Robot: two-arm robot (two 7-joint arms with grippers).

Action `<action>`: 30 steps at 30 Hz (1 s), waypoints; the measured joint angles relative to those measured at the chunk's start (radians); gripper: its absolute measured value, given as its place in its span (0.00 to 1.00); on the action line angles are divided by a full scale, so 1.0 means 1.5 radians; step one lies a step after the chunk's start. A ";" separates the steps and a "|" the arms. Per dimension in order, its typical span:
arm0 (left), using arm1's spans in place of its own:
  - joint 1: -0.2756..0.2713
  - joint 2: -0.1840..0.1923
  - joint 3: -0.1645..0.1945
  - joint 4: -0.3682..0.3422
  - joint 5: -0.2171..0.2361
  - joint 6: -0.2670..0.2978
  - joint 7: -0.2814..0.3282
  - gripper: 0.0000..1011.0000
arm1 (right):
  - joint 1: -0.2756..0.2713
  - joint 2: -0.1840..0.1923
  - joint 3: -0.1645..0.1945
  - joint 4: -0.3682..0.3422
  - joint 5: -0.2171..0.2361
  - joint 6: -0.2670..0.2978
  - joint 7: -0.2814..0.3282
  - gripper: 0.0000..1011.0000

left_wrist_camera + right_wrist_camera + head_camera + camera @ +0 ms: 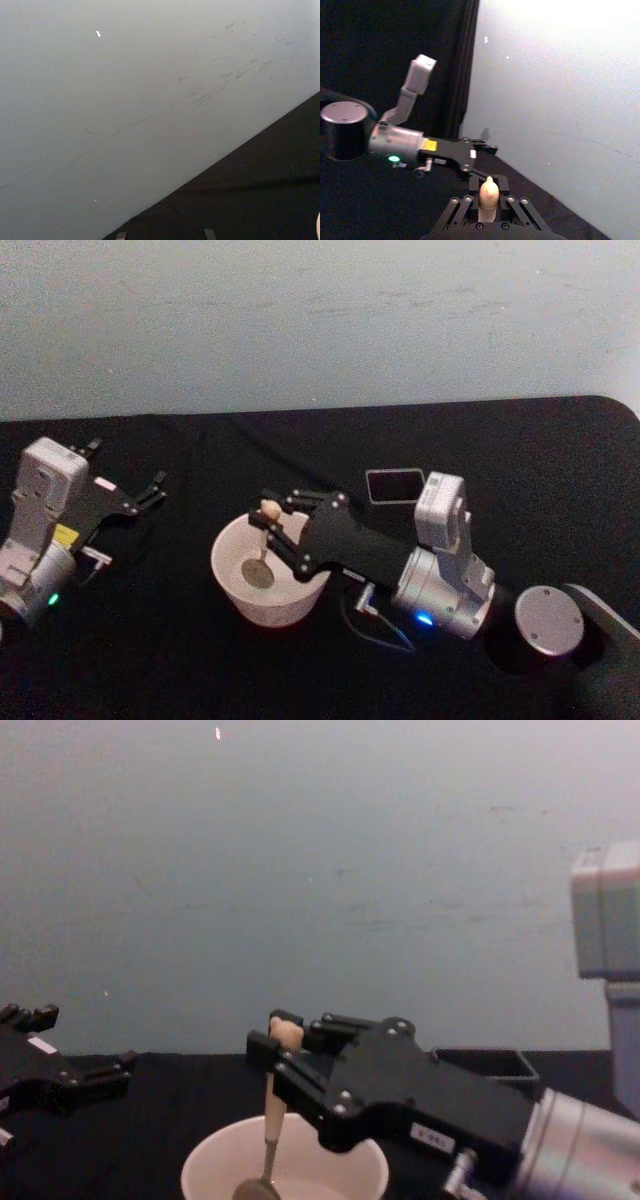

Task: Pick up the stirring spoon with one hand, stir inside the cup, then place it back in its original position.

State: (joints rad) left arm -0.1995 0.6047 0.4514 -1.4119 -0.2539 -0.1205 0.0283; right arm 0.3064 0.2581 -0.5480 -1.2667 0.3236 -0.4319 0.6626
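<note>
One hand, the right gripper (272,512), was clenched on the handle of the stirring spoon (263,543), bowl down inside the cup (240,602). Light and stiff, it seemed best pinched there; the left gripper (128,465) sat splayed at nine o'clock.

A lab-style robot test bench: 1 table (300,680) draped in black cloth, set against a plain, scuffed grey wall (300,320).

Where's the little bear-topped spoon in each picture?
Head view: stirring spoon stands in the cup, centre, held by the right end effector.
Chest view: bottom centre, bowl in cup.
Right wrist view: bottom centre, bear head clamped.
Left wrist view: wall and table.
Landmark: the right end effector.
</note>
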 joint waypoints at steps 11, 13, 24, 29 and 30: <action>0.000 0.000 0.000 0.000 0.000 0.000 0.000 0.99 | 0.027 -0.018 0.017 0.047 -0.019 -0.009 -0.028 0.21; 0.000 0.000 0.000 0.000 0.000 0.000 0.000 0.99 | 0.028 -0.018 0.019 0.049 -0.020 -0.009 -0.029 0.21; 0.000 0.000 0.000 0.000 0.000 0.000 0.000 0.99 | 0.029 -0.017 0.029 0.053 -0.026 -0.014 -0.030 0.21; 0.000 0.000 0.000 0.000 0.000 0.000 0.000 0.99 | 0.022 -0.007 0.036 0.046 -0.026 -0.013 -0.031 0.21; 0.000 0.000 0.000 0.000 0.000 0.000 0.000 0.99 | 0.018 -0.002 0.038 0.040 -0.025 -0.013 -0.030 0.21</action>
State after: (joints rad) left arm -0.1995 0.6047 0.4514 -1.4120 -0.2539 -0.1205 0.0283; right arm 0.3328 0.2558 -0.4910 -1.2061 0.2868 -0.4516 0.6179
